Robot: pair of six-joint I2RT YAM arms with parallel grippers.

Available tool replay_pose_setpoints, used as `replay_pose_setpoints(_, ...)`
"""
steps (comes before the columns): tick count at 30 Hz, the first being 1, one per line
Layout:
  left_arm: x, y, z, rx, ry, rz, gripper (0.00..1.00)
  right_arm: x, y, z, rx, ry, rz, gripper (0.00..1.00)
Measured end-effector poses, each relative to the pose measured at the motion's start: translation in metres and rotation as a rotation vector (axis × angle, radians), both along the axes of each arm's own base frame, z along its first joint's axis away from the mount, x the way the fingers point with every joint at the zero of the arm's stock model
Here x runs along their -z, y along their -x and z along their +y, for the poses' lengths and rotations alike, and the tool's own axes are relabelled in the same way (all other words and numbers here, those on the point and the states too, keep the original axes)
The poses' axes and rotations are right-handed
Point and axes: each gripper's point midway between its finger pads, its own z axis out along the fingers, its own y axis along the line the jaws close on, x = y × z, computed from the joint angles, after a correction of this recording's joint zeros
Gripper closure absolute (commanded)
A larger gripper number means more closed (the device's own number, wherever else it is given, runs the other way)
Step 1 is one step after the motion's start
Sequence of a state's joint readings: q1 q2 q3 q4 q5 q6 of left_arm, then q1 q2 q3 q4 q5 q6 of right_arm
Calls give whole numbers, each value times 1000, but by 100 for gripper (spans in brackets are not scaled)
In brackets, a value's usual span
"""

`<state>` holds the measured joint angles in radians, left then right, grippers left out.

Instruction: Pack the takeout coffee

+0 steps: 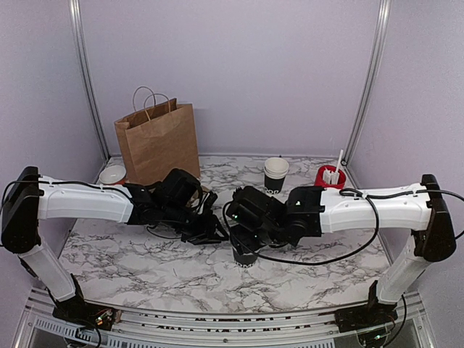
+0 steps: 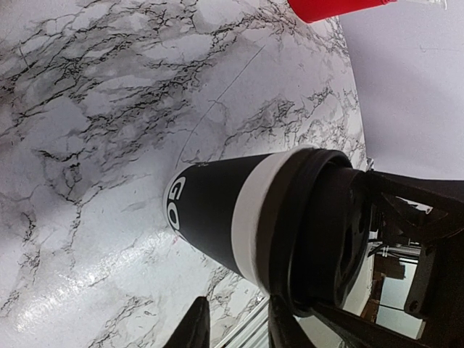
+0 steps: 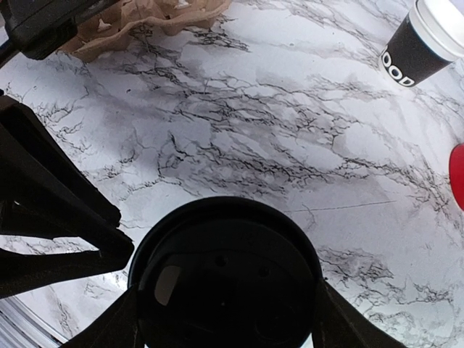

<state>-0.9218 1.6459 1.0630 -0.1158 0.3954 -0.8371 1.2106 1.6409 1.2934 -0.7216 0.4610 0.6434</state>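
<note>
While the tapered black paper takeout coffee (image 2: 210,217) stands upright front-centre on the glossy veined marble table (image 1: 145,254), the right gripper (image 3: 225,322) straddles its round plastic lid (image 3: 225,283), jaws wide, seemingly clamping its rim. The left gripper (image 2: 235,326) hovers beside, jaws narrowly parted, empty. One creased brown paper bag (image 1: 156,141), one cup stack (image 1: 275,174), one red cup (image 1: 330,176).

glossy marble-patterned table (image 2: 109,145), matt black paper cup (image 2: 210,217), smooth plastic lid (image 3: 225,283).
</note>
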Motion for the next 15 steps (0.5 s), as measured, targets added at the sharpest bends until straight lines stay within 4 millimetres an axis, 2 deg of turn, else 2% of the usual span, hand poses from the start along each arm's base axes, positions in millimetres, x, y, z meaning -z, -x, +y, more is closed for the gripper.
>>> replay_pose_setpoints(15,0,0,0,0,0,-1,71,1,-4,1,-9,-22,40,27)
